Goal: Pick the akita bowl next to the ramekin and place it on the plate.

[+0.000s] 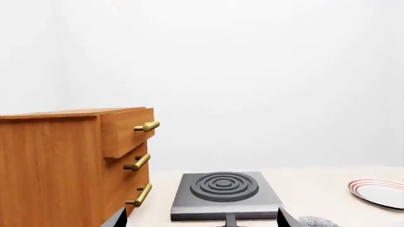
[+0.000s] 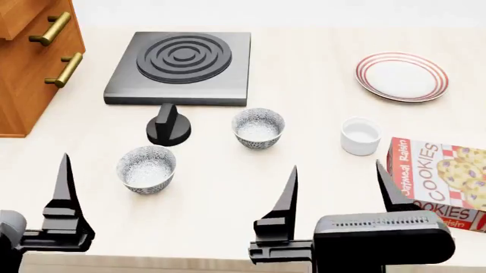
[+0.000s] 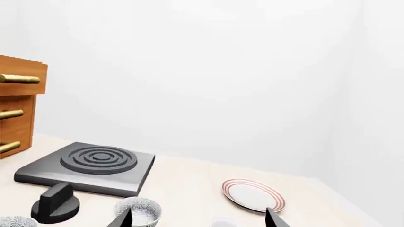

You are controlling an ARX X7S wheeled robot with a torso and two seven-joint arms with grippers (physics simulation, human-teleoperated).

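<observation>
Beside the ramekin [image 2: 360,136], akita bowl [image 2: 258,128] sits empty on surface [image 2: 304,182]; second bowl [image 2: 147,169] and plate [image 2: 402,76] empty too. Both grippers, left [image 2: 65,193] and right [image 2: 338,190], fingers spread, grasping nothing.

Cookie box [image 2: 440,181]: "COOKIES" in large letters, "Oatmeal Raisin" above. No other legible text.

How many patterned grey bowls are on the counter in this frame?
2. One akita bowl sits in front of the hob, nearest the ramekin; the other bowl is nearer the left gripper. None appears hidden.
</observation>
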